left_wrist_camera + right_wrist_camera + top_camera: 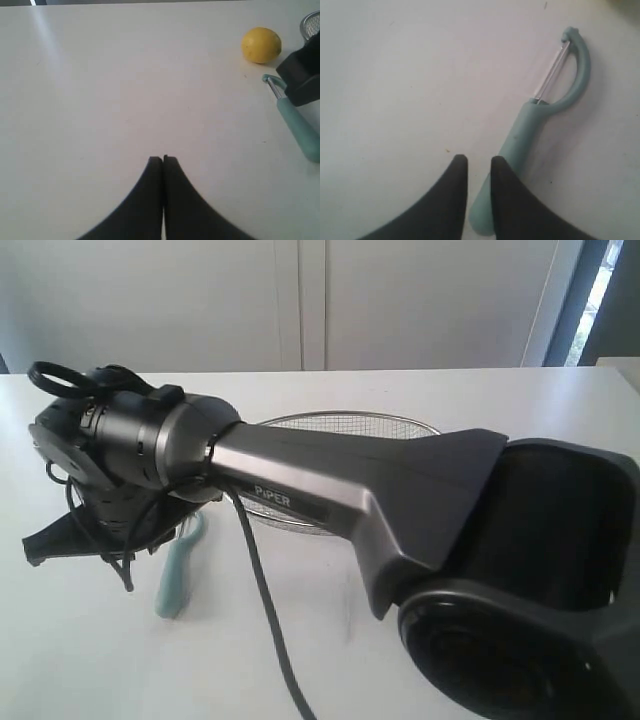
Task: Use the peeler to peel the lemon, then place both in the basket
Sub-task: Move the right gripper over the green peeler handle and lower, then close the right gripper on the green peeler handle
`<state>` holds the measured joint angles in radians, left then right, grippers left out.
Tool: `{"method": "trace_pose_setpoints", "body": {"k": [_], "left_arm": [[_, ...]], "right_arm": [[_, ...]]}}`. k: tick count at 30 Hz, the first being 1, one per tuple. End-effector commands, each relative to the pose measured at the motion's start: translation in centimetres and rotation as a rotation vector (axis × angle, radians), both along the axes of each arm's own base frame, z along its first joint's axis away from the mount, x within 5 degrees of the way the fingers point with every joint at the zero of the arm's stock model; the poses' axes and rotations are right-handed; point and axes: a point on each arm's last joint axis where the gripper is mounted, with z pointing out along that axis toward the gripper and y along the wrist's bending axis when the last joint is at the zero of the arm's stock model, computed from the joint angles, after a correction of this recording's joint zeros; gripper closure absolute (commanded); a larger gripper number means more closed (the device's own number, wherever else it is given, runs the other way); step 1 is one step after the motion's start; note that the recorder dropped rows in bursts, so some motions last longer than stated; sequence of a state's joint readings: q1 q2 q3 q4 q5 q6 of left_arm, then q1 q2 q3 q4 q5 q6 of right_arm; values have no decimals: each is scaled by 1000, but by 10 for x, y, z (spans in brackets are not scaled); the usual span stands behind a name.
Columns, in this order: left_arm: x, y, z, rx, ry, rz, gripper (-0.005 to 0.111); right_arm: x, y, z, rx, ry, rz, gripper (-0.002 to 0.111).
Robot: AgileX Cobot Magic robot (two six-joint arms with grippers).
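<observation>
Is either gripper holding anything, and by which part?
Nothing is held. The left gripper is shut on nothing; the right gripper, slightly open, hangs over the handle of the peeler.

right arm [330,480]: dark grey tapered shell, white "PiPER" lettering | cable [264,610]: black, loose | left pincer [163,159]: matte black fingers, curved, tapering

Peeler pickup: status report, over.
Left gripper shut, holding nothing. Right gripper slightly open over peeler handle, no grip yet. Lemon near peeler head, untouched. Nothing in the way.
</observation>
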<state>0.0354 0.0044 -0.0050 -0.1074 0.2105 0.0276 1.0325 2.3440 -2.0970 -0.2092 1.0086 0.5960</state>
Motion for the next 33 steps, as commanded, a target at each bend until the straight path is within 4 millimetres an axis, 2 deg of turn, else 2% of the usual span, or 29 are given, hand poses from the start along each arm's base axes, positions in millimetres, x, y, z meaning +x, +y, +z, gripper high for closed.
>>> {"method": "trace_pose_setpoints", "body": {"k": [1,4,14,29,33], "left_arm": [[0,0,-1,-4,-2,-1,107],[0,0,-1,-4,-2,-1,107],[0,0,-1,-4,-2,-1,107],[0,0,-1,-4,-2,-1,107],[0,0,-1,-4,-2,-1,107]], "right_arm": [[6,-4,4,11,-2,-43,71],[9,-9,2,5,29,-126,63],[12,-12,-16,-33,64,-181,63],[18,-5,-46,13,90,-261,63],[18,-5,-47,13,95,-274,63]]}}
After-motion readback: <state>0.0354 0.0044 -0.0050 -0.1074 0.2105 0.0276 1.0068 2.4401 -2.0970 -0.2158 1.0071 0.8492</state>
